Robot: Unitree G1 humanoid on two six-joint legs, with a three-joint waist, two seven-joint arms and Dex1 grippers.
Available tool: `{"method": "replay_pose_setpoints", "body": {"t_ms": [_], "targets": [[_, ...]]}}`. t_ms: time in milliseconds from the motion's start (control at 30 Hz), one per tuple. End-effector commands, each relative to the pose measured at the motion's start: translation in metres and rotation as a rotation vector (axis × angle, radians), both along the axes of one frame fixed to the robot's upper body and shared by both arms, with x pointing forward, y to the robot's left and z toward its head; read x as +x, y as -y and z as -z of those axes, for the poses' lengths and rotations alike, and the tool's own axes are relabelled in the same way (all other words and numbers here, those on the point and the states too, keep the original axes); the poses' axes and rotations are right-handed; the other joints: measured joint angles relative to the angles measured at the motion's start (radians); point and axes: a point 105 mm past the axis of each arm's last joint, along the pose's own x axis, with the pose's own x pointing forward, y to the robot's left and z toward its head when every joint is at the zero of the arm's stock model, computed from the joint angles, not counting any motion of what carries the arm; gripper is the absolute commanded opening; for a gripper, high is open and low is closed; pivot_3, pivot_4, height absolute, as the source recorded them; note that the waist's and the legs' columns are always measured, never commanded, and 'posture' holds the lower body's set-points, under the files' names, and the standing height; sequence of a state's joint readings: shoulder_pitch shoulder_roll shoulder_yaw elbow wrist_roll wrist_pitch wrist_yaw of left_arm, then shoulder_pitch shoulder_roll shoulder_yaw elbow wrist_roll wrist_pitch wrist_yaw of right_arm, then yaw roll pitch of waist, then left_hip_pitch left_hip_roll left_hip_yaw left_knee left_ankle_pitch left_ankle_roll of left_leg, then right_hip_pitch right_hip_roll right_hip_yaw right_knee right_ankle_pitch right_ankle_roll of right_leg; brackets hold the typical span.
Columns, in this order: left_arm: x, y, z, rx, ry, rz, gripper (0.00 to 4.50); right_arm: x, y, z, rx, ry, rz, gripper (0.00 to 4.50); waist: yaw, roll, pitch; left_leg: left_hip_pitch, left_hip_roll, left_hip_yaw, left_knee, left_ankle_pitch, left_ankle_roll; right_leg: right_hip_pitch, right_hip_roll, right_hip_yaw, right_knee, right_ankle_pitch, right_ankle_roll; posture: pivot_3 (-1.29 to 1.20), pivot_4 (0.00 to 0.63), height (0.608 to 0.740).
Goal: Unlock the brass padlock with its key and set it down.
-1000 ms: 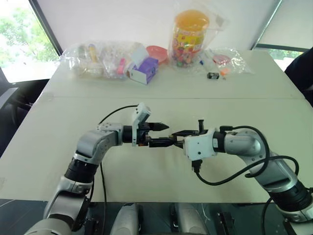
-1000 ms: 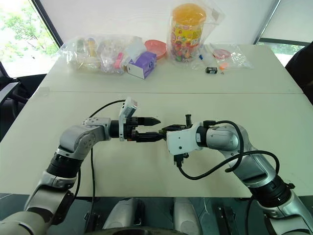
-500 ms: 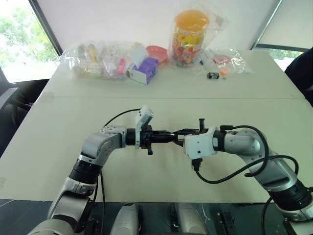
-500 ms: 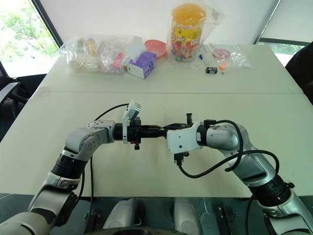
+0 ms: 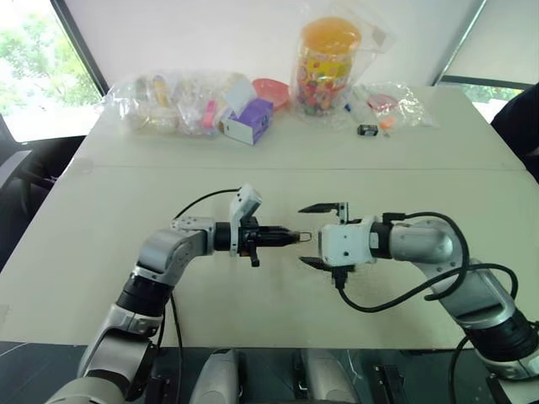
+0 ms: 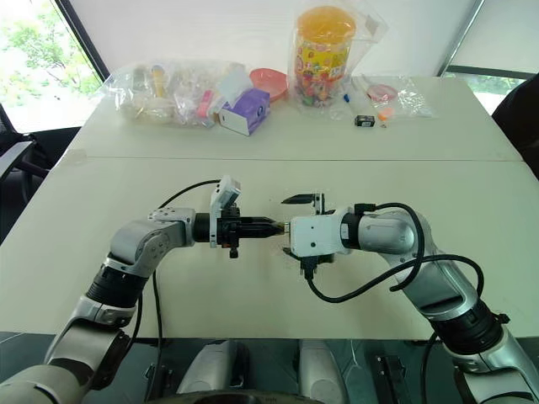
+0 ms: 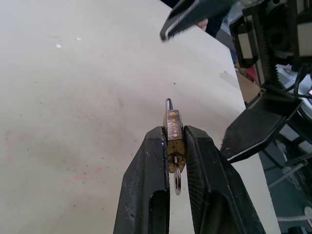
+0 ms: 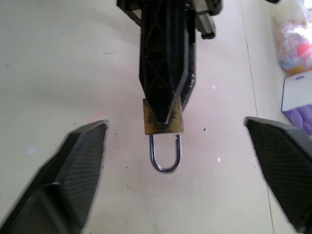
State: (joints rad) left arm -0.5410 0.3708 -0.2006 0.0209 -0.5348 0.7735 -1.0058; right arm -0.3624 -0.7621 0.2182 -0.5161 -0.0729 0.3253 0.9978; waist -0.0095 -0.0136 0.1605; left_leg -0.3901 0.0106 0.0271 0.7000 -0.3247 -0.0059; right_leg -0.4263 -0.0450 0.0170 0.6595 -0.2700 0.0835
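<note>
The left tool (image 7: pixel 171 146) was clamped on the brass padlock (image 7: pixel 173 134), held above the counter (image 5: pixel 278 151), its shackle toward the right tool (image 5: pixel 317 236), whose fingers stood wide apart.

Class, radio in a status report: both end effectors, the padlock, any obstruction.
Left end effector shut on brass padlock, key in it. Right end effector open, facing the shackle. Nothing between them.

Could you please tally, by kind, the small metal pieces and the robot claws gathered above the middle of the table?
Brass padlock: 1
Key hanging from the padlock: 1
Claws: 2, the left claw shut on the padlock, the right claw open beside it
Total: 4
</note>
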Motion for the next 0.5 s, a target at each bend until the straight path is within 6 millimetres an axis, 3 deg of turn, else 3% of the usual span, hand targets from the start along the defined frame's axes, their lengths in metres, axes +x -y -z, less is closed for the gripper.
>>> {"method": "replay_pose_setpoints", "body": {"t_ms": [33,167,333,367,500], "targets": [[-0.002,-0.003,-0.011,-0.028,0.026,0.033,0.0,-0.001,0.003,-0.028,0.149,-0.006,0.058,4.48,0.0,0.0,0.0,0.0,0.0,0.0,0.0,0.0,0.0,0.0,0.0,0.0,0.0,0.0,0.0,0.0,0.15,0.735],[-0.005,-0.004,-0.014,-0.039,0.021,0.061,0.0,0.002,0.006,-0.034,0.241,-0.038,0.119,3.11,-0.001,0.0,0.0,0.0,0.0,0.0,0.0,0.0,0.0,0.0,0.0,0.0,0.0,0.0,0.0,0.0,0.15,0.735],[-0.005,-0.005,-0.019,-0.058,0.015,0.07,0.0,0.012,0.002,-0.024,0.311,-0.061,0.19,0.31,-0.001,0.0,0.0,0.0,0.0,0.0,0.0,0.0,0.0,0.0,0.0,0.0,0.0,0.0,0.0,0.0,0.15,0.735],[-0.004,-0.004,-0.02,-0.063,0.015,0.069,0.0,0.013,0.001,-0.022,0.313,-0.063,0.194,0.05,-0.001,0.0,0.0,0.0,0.0,0.0,0.0,0.0,0.0,0.0,0.0,0.0,0.0,0.0,0.0,0.0,0.15,0.735],[0.0,-0.002,-0.029,-0.09,0.024,0.06,0.0,0.012,-0.005,-0.014,0.321,-0.081,0.202,0.05,0.0,0.0,0.0,0.0,0.0,0.0,0.0,0.0,0.0,0.0,0.0,0.0,0.0,0.0,0.0,0.0,0.15,0.735]]}}
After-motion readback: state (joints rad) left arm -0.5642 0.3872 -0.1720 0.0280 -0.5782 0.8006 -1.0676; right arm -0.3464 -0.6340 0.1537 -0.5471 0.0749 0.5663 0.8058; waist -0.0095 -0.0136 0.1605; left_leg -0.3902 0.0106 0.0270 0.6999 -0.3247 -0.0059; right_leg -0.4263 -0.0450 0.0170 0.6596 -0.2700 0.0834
